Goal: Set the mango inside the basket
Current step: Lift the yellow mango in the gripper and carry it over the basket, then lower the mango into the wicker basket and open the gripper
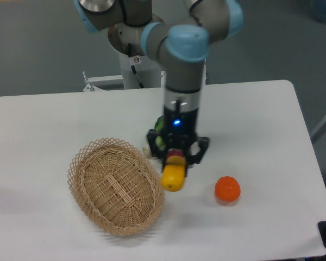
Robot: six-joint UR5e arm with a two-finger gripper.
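Note:
The yellow-orange mango [173, 176] hangs above the table with my gripper [176, 161] shut on its upper end. It is just right of the basket's right rim, clear of the tabletop. The tan wicker basket [116, 186] lies at the left front of the table, with nothing in it that I can see. My arm comes down from the back, and its wrist and fingers are blurred.
A round orange fruit [227, 188] lies to the right of the mango. A green leafy vegetable [159, 132] sits behind the gripper, mostly hidden by it. The table's right edge [309, 157] is well off to the right.

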